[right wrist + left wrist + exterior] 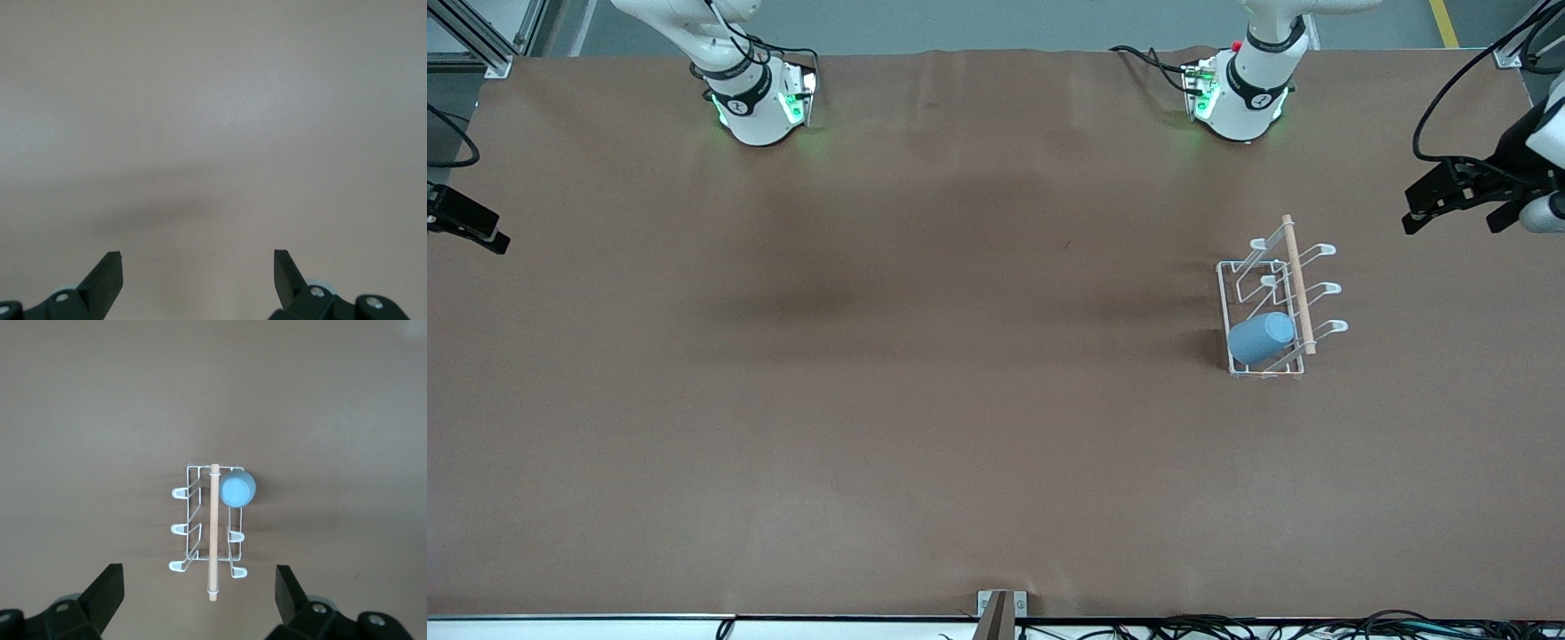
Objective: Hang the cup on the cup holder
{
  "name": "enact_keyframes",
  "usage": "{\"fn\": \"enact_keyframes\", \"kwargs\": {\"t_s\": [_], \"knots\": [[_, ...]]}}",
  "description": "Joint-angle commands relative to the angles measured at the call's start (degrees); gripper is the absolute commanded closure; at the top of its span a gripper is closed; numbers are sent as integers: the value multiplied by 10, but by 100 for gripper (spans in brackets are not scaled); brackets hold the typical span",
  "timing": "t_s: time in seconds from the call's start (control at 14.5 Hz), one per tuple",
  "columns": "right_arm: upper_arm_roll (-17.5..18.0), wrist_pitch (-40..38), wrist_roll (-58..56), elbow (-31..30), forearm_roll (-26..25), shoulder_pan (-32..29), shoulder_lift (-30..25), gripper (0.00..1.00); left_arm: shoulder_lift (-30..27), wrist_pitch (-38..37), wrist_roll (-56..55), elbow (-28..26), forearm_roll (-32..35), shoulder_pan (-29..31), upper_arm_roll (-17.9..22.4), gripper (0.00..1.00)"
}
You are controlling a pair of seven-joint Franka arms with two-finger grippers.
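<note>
Brown cloth-covered table lies bare nearest the front camera. At about 3 o'clock of the table's middle, toward the left arm's end, stands the small white wire cup holder with rectangular base, looped prongs and light wooden dowel. The small light-blue matte handleless cup already sits tilted, mouth down, on the prong nearest the camera; from the left wrist view it hangs at 1 o'clock of the holder's middle.

Left gripper hangs high over the table by the holder, jaws wide, holding nothing. Right gripper waits over bare cloth at its own end, jaws wide and empty.

Judgement: hanging looks complete. Best practice now: keep both grippers clear of the dowel and prongs, avoid nudging the rack, and check the cup is seated, not just leaning.
</note>
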Motion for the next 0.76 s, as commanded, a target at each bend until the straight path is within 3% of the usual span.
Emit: {"fn": "enact_keyframes", "kwargs": {"t_s": [0.0,0.69], "knots": [[6,4,3,-15,6,-9,-15,0,4,-10,-7,1,-7,1,-2,0],[6,5,3,-15,6,-11,-15,0,5,-5,-37,-1,-10,5,-2,0]]}}
